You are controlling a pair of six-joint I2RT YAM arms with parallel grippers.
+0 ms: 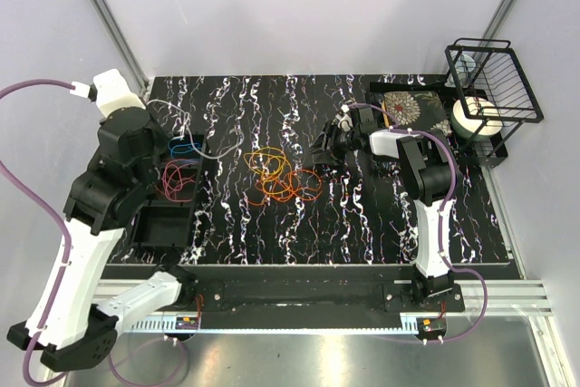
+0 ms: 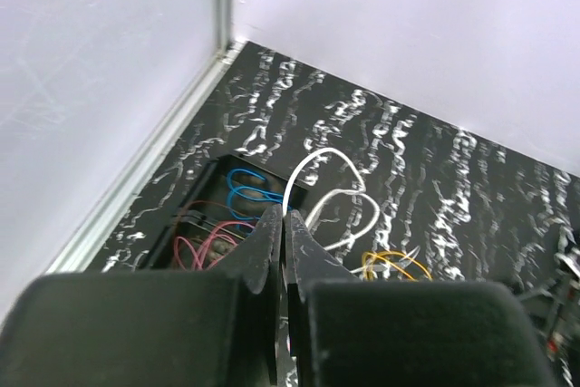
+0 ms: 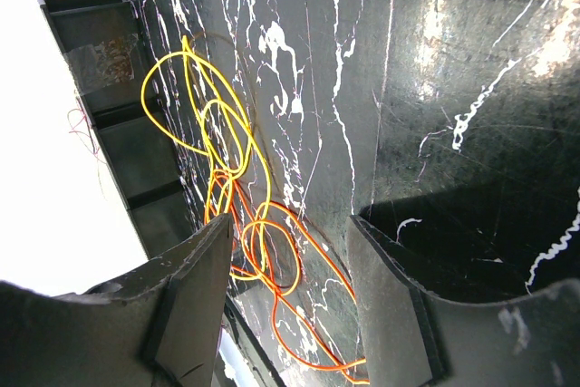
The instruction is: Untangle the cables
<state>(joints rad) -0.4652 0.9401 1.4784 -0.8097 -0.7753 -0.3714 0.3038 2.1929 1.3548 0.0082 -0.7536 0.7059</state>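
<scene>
L arm sits at the far-left of the table [image 1: 362, 224]. From the top cam the left gripper [image 2: 283, 215] is mostly hidden under its own wrist. The wrist cam shows the fingers pressed together w/ a pale cable [image 2: 328, 150] coming out right at the tips, so it looks pinched there, though the exact contact pt is too small to confirm. That cable loops away over the table to the far-right of the tray [image 1: 168, 228]. In the tray, a blue cable [image 1: 186, 145] lies in the far compartment and a red cable [image 1: 178, 180] in the middle one. The tray's left wall is cut off by the arm. Mid-table, a yellow cable [image 1: 265, 162] and an orange cable [image 1: 299, 189] lie overlapped. Can't tell which strand runs over which. The right gripper [image 1: 324, 147] is just right of that pile, jaws apart w/ nothing between them. In its wrist cam the cables' near ends run out of frame. Far-right there's a wire rack [image 1: 507, 88] w/ a white roll [image 1: 478, 118] and a floral mat [image 1: 408, 108], partly behind the R arm.
</scene>
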